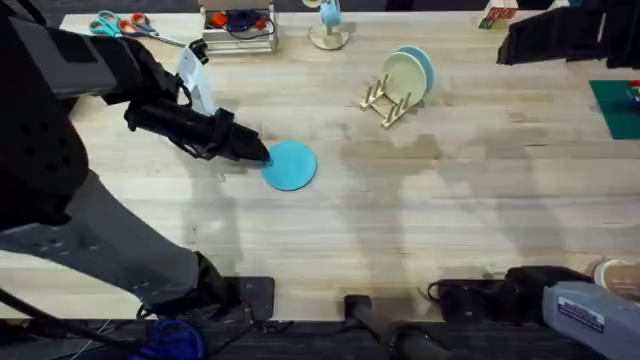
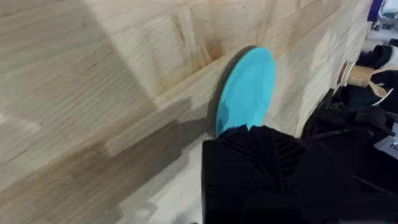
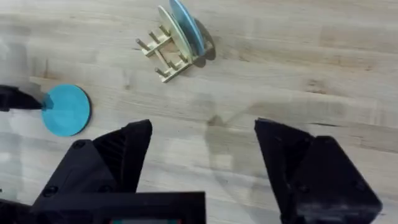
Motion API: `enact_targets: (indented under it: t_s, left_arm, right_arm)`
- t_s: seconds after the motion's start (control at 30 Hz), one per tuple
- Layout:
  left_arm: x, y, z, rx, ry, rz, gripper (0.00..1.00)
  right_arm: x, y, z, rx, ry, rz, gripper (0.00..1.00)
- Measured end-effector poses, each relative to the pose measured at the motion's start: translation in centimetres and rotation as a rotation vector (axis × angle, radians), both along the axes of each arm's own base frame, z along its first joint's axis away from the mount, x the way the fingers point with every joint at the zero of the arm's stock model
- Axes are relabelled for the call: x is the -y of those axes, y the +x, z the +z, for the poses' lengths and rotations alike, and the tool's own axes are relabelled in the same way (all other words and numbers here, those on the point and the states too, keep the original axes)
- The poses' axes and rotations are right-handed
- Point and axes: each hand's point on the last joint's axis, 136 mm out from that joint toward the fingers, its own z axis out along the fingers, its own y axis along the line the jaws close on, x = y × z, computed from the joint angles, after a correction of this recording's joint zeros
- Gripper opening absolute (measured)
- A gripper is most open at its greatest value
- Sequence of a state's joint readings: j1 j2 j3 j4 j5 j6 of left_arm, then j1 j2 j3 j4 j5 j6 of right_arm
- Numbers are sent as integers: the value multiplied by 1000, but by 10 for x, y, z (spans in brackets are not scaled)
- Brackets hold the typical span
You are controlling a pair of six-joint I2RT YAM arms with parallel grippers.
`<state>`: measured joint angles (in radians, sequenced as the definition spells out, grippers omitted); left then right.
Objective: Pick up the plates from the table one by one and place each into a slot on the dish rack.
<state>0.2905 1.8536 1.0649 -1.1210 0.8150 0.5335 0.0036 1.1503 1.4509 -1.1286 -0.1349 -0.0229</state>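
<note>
Your left gripper (image 1: 262,152) is clamped on the turquoise plate's (image 1: 291,165) rim, pickup under way; next, lift it off the bench (image 1: 420,220) toward the dish rack (image 1: 383,103).

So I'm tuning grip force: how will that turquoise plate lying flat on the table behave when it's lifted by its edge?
The turquoise plate looks thin and flat, so probably rigid and light. Its smooth face suggests it could slip or pivot in an edge pinch by the left gripper. Lying flush on the table, it may slide before lifting.

Lab bench: scissors (image 1: 122,24), cables (image 1: 238,22).
</note>
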Motion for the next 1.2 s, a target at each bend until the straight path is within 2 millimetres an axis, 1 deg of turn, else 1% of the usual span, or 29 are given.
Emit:
enact_targets:
  t_s: [0.07,0.13,0.2,0.27,0.37,1.07,1.2]
  left_arm:
    - [0,0,-4,-15,-2,3,42]
    - [-2,0,-13,-46,7,12,42]
    - [-1,-2,-24,-109,-8,35,41]
    - [2,-4,-28,-170,-48,62,42]
    - [6,-4,-27,-195,-84,72,41]
    - [6,-4,-27,-197,-86,70,41]
    - [6,-4,-27,-197,-86,70,41]
  right_arm:
    - [0,0,0,0,0,0,994]
    - [0,0,0,0,0,0,994]
    - [0,0,0,0,0,0,994]
    - [0,0,0,0,0,0,994]
    - [0,0,0,0,0,0,994]
    - [0,0,0,-4,12,-13,994]
    - [-9,-2,1,-14,73,-11,994]
